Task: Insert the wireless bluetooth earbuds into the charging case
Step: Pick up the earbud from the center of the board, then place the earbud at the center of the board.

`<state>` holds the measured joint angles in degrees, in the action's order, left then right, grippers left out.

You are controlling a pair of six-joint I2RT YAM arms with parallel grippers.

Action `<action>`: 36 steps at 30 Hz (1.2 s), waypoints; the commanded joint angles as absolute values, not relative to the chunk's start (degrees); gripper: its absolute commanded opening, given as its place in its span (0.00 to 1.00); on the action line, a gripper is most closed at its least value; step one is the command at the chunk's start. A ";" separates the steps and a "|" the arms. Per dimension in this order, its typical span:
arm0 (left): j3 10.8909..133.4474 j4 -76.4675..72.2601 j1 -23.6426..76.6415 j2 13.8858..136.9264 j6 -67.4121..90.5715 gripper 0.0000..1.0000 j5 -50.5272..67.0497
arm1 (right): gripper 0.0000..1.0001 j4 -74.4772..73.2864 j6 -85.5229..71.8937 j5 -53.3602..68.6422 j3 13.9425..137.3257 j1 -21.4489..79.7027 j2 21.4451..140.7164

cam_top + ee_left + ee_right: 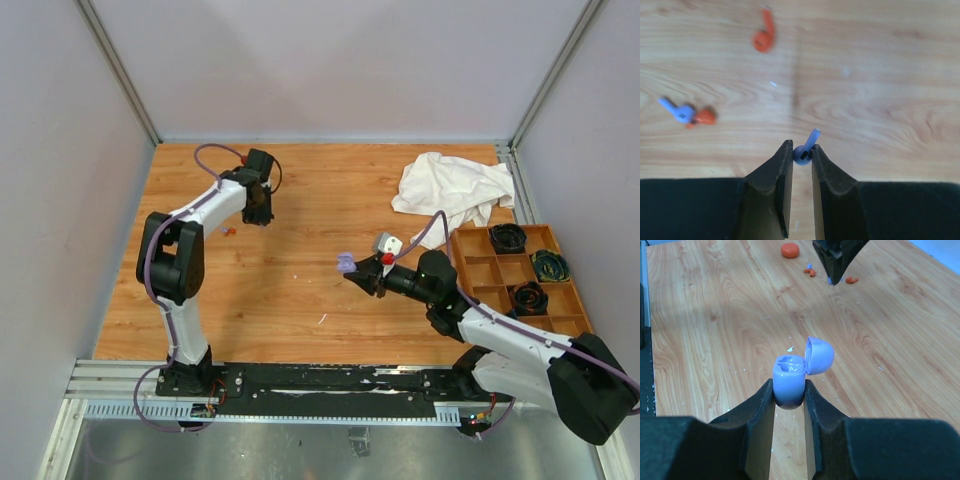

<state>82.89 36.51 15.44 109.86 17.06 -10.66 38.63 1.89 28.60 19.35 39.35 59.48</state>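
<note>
Pinching a lavender earbud point(805, 151) by its head in the left gripper point(801, 149), well apart from the charging case point(789, 377). Clamping that case, lid flipped open, in the right gripper point(789, 390) over the bench point(715, 320). Far beyond the case: loose earbuds point(763, 37), orange-red and lavender, and an orange-red disc point(789, 250).

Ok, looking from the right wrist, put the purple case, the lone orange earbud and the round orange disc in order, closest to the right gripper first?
1. Purple case: held between the right gripper's fingers, lid open.
2. Lone orange earbud: far up the table, right of the left gripper.
3. Round orange disc: top edge, left of centre, farthest.
</note>
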 commanded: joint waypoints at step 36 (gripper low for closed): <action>62.59 35.34 39.16 101.74 22.59 0.53 -23.94 | 0.13 37.70 3.47 23.82 17.49 40.54 54.77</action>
<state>63.72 31.92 39.03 102.37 21.50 -19.55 35.70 3.09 23.77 18.00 39.64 54.87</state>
